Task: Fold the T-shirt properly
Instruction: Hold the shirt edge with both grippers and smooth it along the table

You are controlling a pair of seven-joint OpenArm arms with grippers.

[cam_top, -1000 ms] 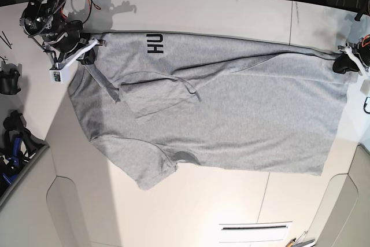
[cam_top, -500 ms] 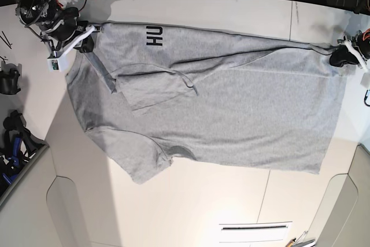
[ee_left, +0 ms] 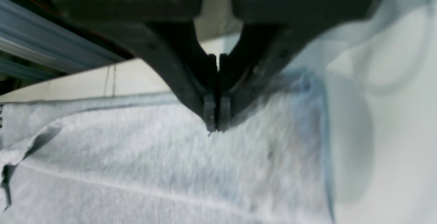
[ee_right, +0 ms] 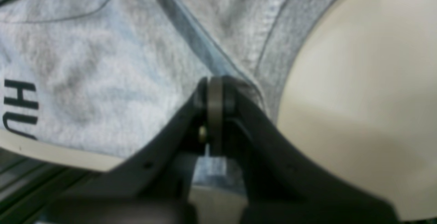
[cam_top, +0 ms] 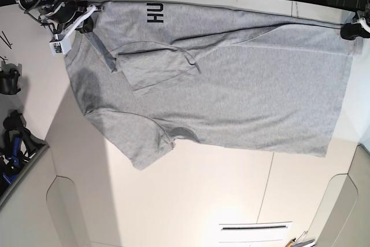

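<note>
Both arms reach to the tabletop's (cam_top: 191, 201) far edge. The left end effector (cam_top: 349, 31) pinches the shirt's (cam_top: 231, 96) hem corner, the right end effector (cam_top: 87, 24) its collar end. The shirt lies stretched flat between them, one sleeve folded over.

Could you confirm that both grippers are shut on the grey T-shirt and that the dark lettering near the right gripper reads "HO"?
Not quite: the lettering reads "HU", as the base view shows and the right wrist view confirms. The rest holds: the left gripper and the right gripper are both shut on the grey T-shirt.
</note>
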